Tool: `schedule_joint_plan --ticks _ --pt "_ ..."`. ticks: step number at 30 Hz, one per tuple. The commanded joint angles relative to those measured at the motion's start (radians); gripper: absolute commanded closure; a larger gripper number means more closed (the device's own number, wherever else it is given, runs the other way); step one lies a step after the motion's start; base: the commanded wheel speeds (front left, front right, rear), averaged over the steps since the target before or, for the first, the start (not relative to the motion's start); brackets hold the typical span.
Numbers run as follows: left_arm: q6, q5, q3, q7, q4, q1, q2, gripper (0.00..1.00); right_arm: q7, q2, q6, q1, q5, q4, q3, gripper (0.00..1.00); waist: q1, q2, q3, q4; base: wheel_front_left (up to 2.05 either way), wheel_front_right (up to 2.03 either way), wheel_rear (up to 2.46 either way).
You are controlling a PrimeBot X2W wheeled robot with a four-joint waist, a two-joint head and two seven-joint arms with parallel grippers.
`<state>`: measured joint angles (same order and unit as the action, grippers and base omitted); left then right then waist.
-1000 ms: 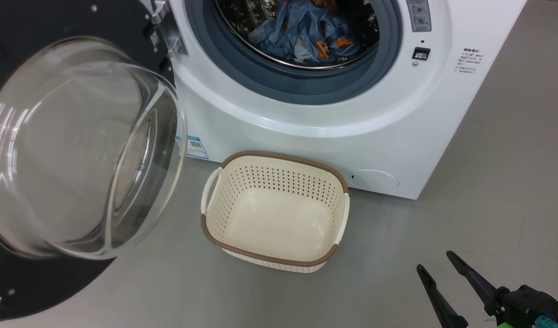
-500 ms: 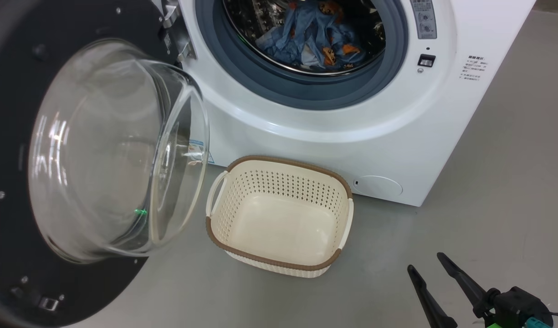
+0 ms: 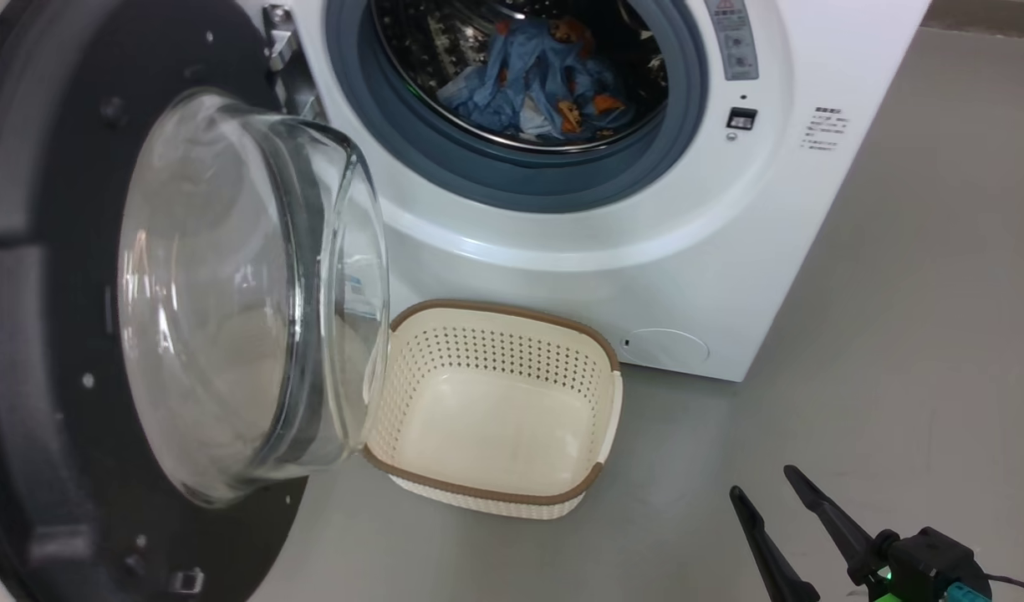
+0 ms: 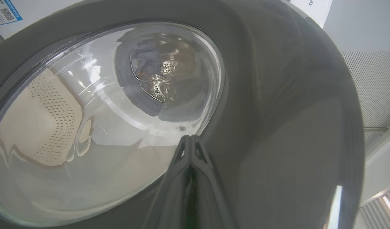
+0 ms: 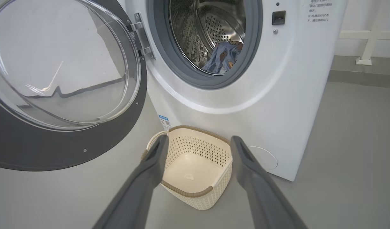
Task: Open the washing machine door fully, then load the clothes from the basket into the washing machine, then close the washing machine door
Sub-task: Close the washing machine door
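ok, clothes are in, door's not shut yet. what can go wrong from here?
1. The left gripper, shut, has only its tips at the glossy washing machine door; it could slide off.
2. The basket stands close by the door's glass bulge; the door may clip it on the way round.
3. The clothes lie close behind the grey gasket; a fold could get caught there.

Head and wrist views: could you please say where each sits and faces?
Head view: on the head, down at washing machine and basket; right fingers lower right.
Left wrist view: close behind the washing machine door; left fingers shut.
Right wrist view: low, facing the basket; right fingers open.
Shared: head and right wrist show clothes.
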<state>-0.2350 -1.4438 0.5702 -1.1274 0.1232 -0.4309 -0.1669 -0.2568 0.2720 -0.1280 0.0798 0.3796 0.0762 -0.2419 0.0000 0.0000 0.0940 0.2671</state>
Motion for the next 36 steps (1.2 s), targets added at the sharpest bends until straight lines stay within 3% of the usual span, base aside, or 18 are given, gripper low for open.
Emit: schedule_joint_plan --ticks 1,9,16,27,36 --pt "-0.002 -0.005 0.000 -0.018 -0.048 -0.008 -0.019 1.00 -0.005 0.004 -0.003 -0.033 -0.004 -0.021 -0.016 0.00 0.0000 0.0000 0.000 -0.020 0.00 0.00 0.00" --pt "0.027 -0.001 -0.038 0.032 -0.080 -0.052 0.052 1.00 -0.005 -0.024 -0.003 -0.042 -0.003 -0.016 -0.017 0.00 0.0000 0.0000 -0.001 -0.076 0.00 0.00 0.00" --pt "0.079 0.027 -0.108 0.140 -0.052 -0.099 0.102 1.00 -0.005 -0.043 -0.003 -0.053 -0.005 -0.012 -0.020 0.00 0.0000 0.0000 -0.007 -0.142 0.00 0.00 0.00" --pt "0.153 0.018 -0.248 0.269 0.047 -0.156 0.116 1.00 -0.005 -0.054 -0.003 -0.069 -0.003 -0.010 -0.026 0.00 0.0000 0.0000 -0.006 -0.216 0.00 0.00 0.00" --pt "0.213 0.009 -0.308 0.353 0.145 -0.203 0.116 1.00 -0.005 -0.064 -0.003 -0.068 -0.003 -0.006 -0.023 0.00 0.0000 0.0000 -0.015 -0.256 0.00 0.00 0.00"
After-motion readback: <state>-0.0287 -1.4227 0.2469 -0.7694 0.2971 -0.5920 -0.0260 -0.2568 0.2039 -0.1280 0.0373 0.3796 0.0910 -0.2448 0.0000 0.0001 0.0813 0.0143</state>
